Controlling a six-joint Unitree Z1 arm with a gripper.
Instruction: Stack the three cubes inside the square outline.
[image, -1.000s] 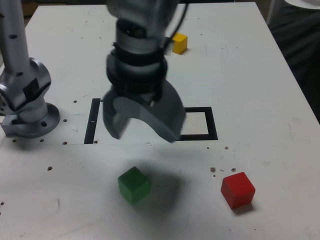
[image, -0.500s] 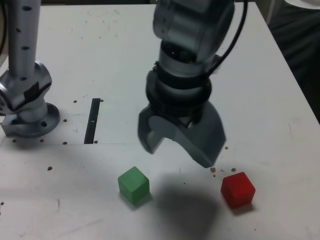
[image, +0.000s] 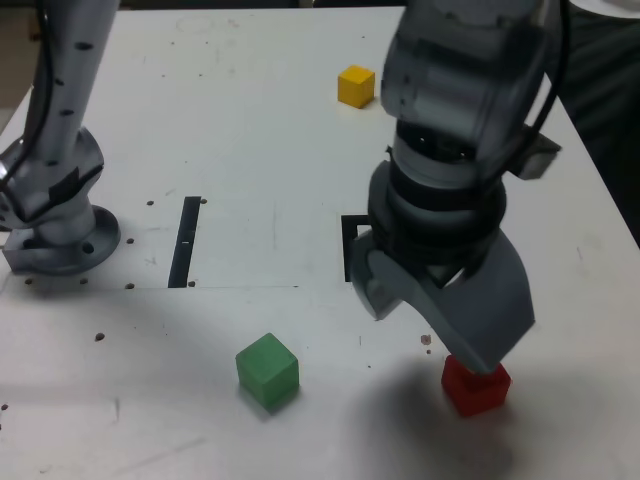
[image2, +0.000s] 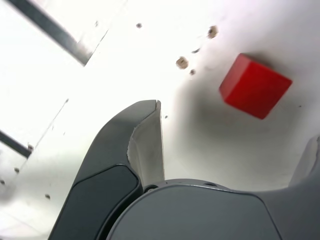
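— Gripper (image: 440, 320) is spread wide and empty, hanging over the red cube (image: 475, 386) on the bench (image: 250, 120)?

— Yes. Descending off-centre, one jaw could clip the red cube and knock it away from the square outline (image: 350, 245).

A: Cubes?
B: Red cube (image: 476, 385) near front edge, exterior view's right, partly hidden. Green cube (image: 267, 369) left of it, well apart. Yellow cube (image: 356, 86) far back.
A: Square outline (image: 350, 245)?
B: Flat, mostly hidden; only its left black edge shows.
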